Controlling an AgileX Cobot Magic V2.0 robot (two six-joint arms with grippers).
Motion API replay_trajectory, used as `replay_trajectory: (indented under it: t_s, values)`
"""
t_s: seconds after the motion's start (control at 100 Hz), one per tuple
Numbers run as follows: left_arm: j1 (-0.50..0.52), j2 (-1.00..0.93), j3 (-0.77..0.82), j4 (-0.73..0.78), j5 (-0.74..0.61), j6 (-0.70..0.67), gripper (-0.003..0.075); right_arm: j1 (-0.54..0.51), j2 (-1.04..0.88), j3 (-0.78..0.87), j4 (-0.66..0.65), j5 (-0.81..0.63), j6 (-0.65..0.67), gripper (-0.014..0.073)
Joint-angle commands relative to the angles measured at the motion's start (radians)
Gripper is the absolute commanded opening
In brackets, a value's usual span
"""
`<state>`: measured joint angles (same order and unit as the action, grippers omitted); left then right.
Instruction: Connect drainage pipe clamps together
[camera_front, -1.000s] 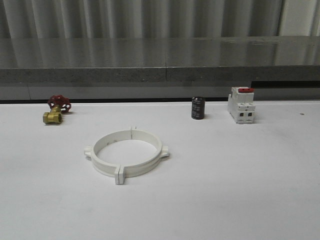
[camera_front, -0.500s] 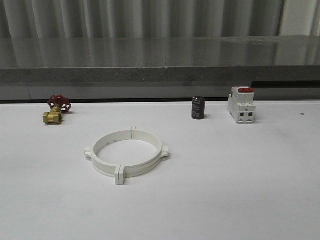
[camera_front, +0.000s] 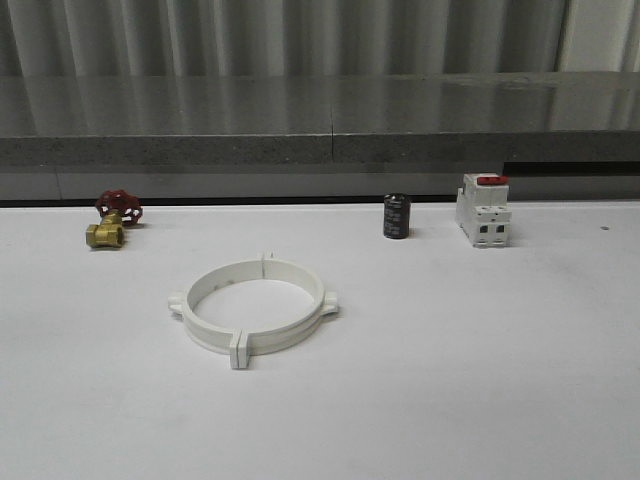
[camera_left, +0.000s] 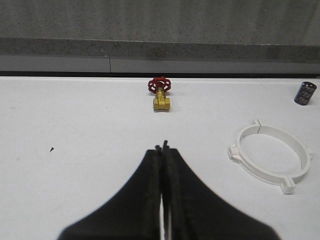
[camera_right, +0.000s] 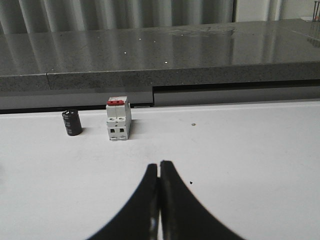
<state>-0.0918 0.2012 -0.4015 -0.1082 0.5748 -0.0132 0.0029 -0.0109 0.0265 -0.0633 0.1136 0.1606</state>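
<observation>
Both grippers idle and pinched shut, holding nothing, clamps already ringed together.

Left gripper has its fingers pressed together over bare table; the drainage pipe clamps lie flat as one closed ring, ahead and to its right, so I'd judge that arm nearer. Right gripper is likewise closed, facing the breaker and black cylinder. Brass valve sits far left.
</observation>
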Motion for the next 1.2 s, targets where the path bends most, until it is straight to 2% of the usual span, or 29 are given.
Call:
replay_trajectory:
  t_s: [0.0, 0.43, 0.64, 0.89, 1.13, 1.19]
  values:
    - [0.001, 0.009, -0.027, -0.014, -0.076, -0.002, -0.0020, -0.008, -0.020, -0.015, -0.002, -0.077, -0.008, -0.0069]
    - [0.001, 0.009, -0.025, 0.022, -0.086, 0.003, -0.0020, -0.008, -0.020, -0.015, -0.002, -0.077, -0.008, -0.0069]
    - [0.001, -0.041, 0.099, 0.049, -0.227, 0.003, -0.0020, -0.008, -0.020, -0.015, -0.002, -0.077, -0.008, -0.0069]
    - [0.001, -0.243, 0.317, 0.057, -0.359, 0.003, -0.0020, -0.008, -0.020, -0.015, -0.002, -0.077, -0.008, -0.0069]
    - [0.001, -0.237, 0.432, 0.097, -0.575, -0.008, -0.0020, -0.008, -0.020, -0.015, -0.002, -0.077, -0.008, -0.0069]
    - [0.001, -0.237, 0.432, 0.108, -0.575, -0.008, -0.0020, -0.008, -0.020, -0.015, -0.002, -0.077, -0.008, -0.0069]
